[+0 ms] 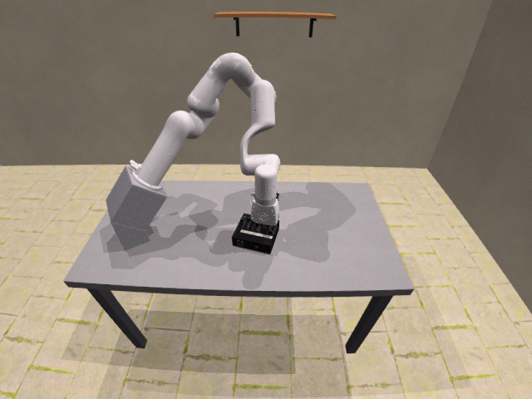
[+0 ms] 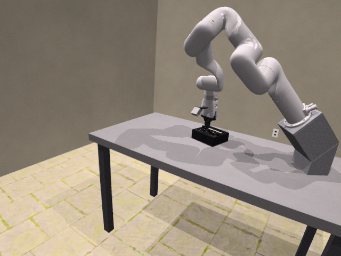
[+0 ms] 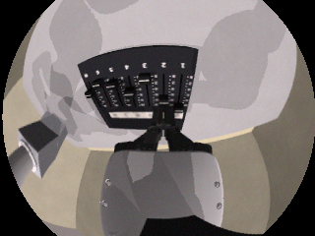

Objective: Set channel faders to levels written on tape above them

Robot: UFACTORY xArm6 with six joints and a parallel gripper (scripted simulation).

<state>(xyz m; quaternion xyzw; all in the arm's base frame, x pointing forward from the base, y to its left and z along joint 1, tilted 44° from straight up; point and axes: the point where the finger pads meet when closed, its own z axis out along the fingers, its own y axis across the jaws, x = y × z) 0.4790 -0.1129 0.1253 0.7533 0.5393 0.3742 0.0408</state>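
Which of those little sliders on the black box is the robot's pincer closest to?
The gripper, shut and empty, is closest to the fader second from the right on the lighting desk in the wrist view; the others sit off to either side.

The lighting desk [image 1: 254, 241] is black with a pale tape strip [image 1: 257, 233] across its panel. The table [image 1: 343, 258] has a plain grey top on dark legs. The arm [image 2: 248, 63] is glossy white, its base block [image 2: 314, 143] grey. At twelve o'clock, a wooden-brown shelf [image 1: 274, 15] hangs on the olive wall. Floor tiles [image 1: 450, 343] are beige, green-streaked.
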